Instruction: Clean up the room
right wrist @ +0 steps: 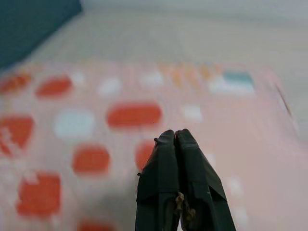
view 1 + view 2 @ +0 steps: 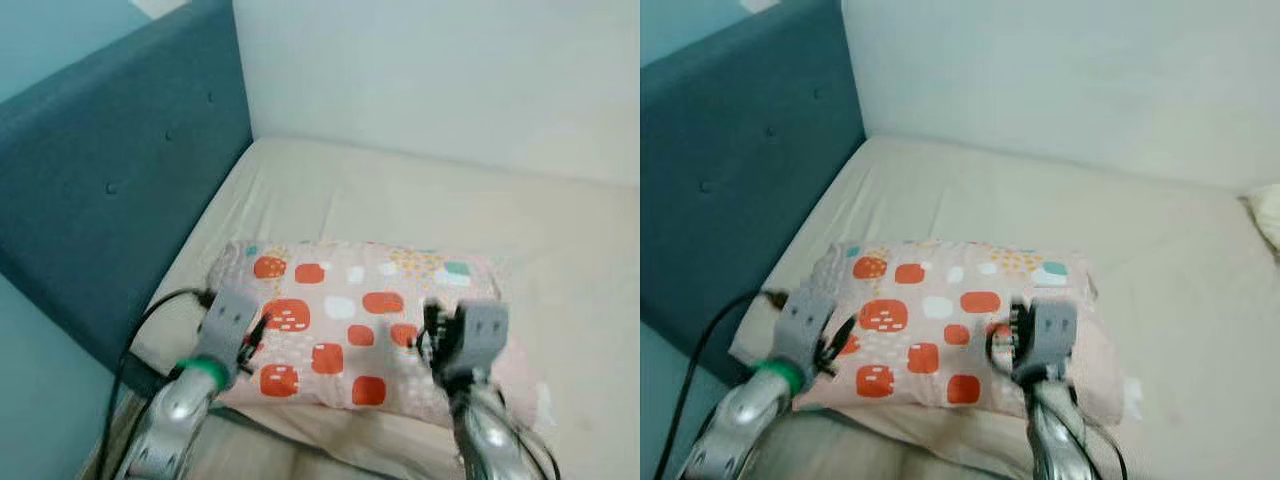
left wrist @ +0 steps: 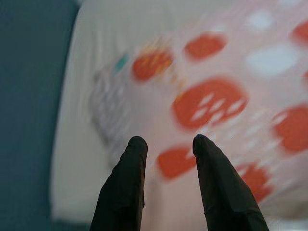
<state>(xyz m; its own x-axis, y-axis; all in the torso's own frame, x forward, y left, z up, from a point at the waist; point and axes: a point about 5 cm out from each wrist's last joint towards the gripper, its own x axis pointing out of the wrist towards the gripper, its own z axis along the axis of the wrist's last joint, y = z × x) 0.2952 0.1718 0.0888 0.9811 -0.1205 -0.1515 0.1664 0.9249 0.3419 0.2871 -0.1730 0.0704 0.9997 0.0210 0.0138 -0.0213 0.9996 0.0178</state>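
both arms reaching over pillow [image 2: 350,320], left gripper [image 3: 166,144] apart, right gripper [image 1: 174,135] seemingly closed

A pillow [image 2: 355,315] lies on the bed [image 2: 420,200], near its front edge. The headboard [image 2: 110,170] stands along the bed's left side; a wall [image 2: 440,70] runs behind it. The left gripper [image 3: 166,144] hovers over the pillow's left end, the right gripper [image 1: 175,137] over its right half. A cable [image 2: 150,325] hangs beside the left arm.
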